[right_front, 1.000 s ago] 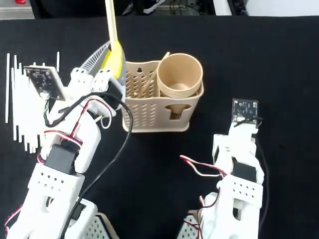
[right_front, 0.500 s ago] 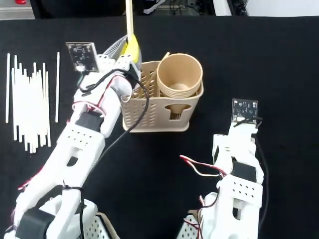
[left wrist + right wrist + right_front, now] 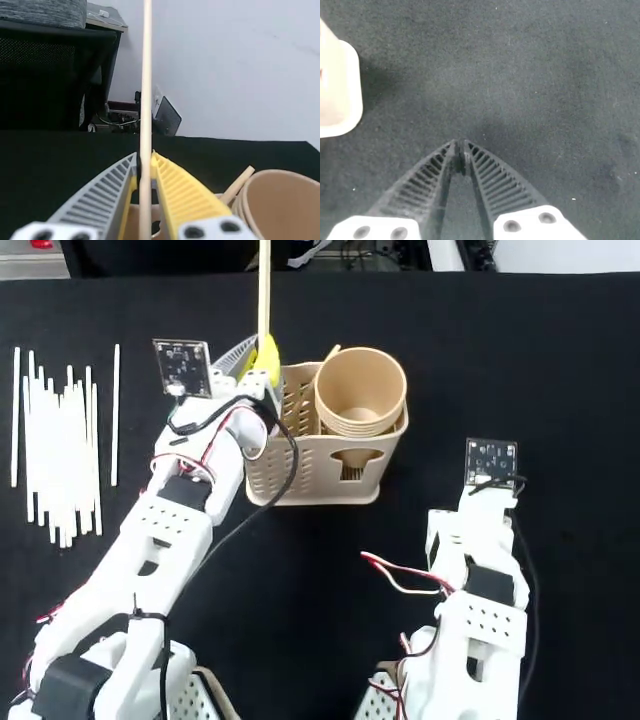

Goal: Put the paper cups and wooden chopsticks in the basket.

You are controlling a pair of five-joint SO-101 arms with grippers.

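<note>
The left gripper (image 3: 144,159) is clamped on one chopstick (image 3: 264,290), holding it upright above the left end of the basket (image 3: 310,480). In the last second this arm has shifted slightly right and down, so a drop looks due next. Many sticks remain. Stacked cups (image 3: 360,390) sit in the basket's right compartment. The right gripper (image 3: 460,152) is closed and empty, low over the table.

The chopstick (image 3: 264,290) is cut off at the top edge. Its lower end is hidden behind the left gripper (image 3: 260,345); the left arm (image 3: 215,440) masks the basket's (image 3: 330,475) left wall.
</note>
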